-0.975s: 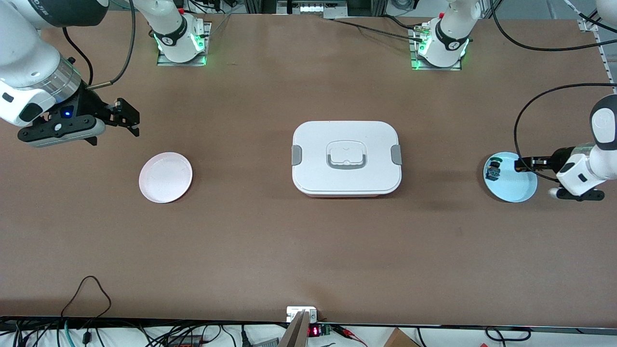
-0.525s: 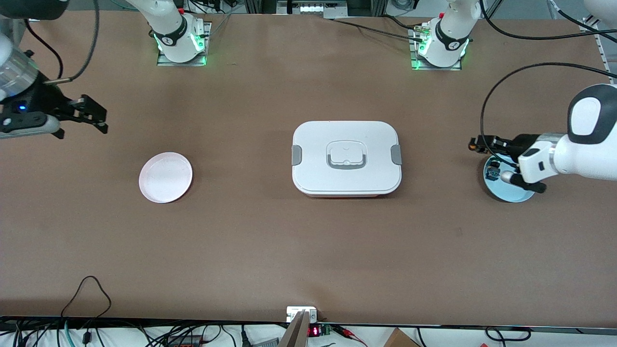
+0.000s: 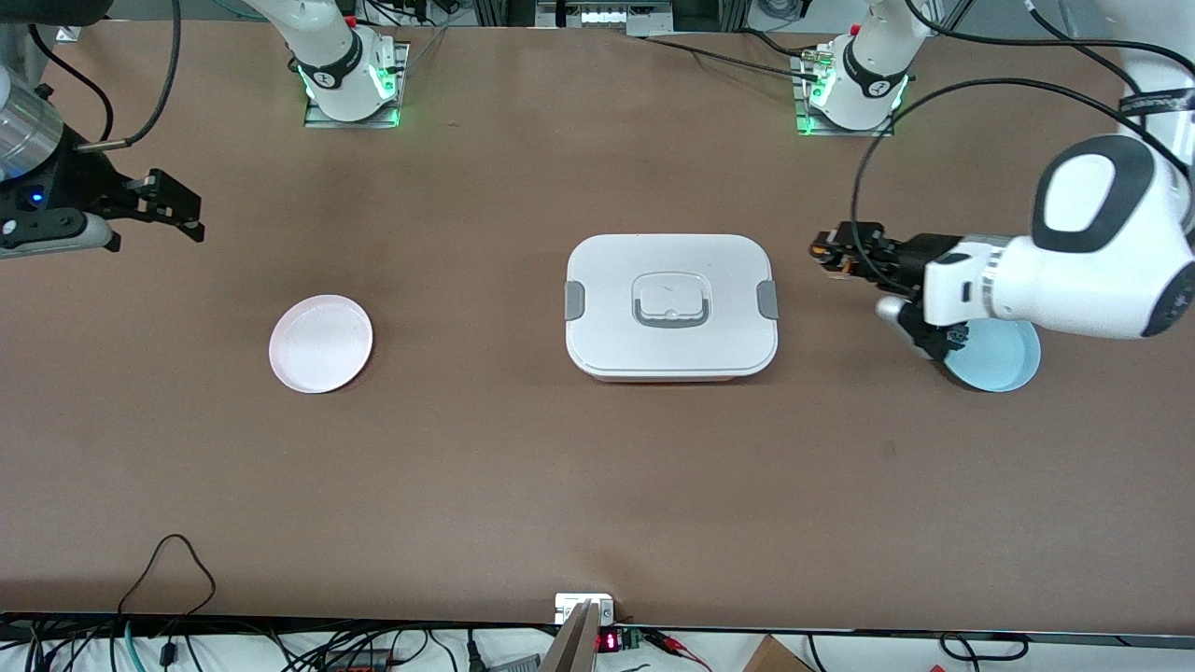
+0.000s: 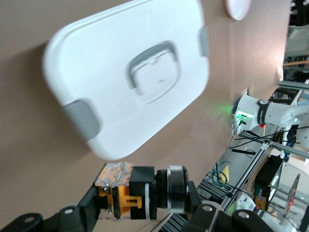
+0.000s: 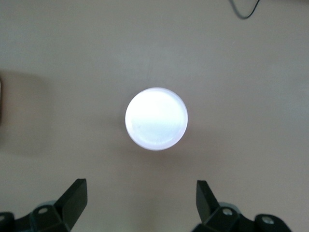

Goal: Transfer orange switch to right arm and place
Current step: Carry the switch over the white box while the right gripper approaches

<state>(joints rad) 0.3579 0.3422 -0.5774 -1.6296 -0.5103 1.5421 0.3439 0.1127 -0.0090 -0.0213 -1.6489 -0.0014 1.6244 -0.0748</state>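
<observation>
My left gripper (image 3: 829, 254) is shut on the orange switch (image 3: 822, 250) and holds it in the air over bare table, between the white lidded box (image 3: 670, 303) and the light blue plate (image 3: 1008, 362). In the left wrist view the switch (image 4: 123, 193) lies sideways between the fingers of the left gripper (image 4: 145, 193), with its black and silver button end against one finger. My right gripper (image 3: 182, 213) is open and empty, up in the air at the right arm's end of the table. In the right wrist view the right gripper (image 5: 140, 193) looks down on the white plate (image 5: 156, 118).
The white plate (image 3: 320, 343) lies toward the right arm's end. The lidded box sits mid-table and fills much of the left wrist view (image 4: 130, 72). My left wrist covers part of the blue plate. Cables run along the table edge nearest the front camera.
My left gripper has lifted off the blue plate with the orange switch and travelled toward the box. My right gripper drew back toward its end of the table, and is still moving.
</observation>
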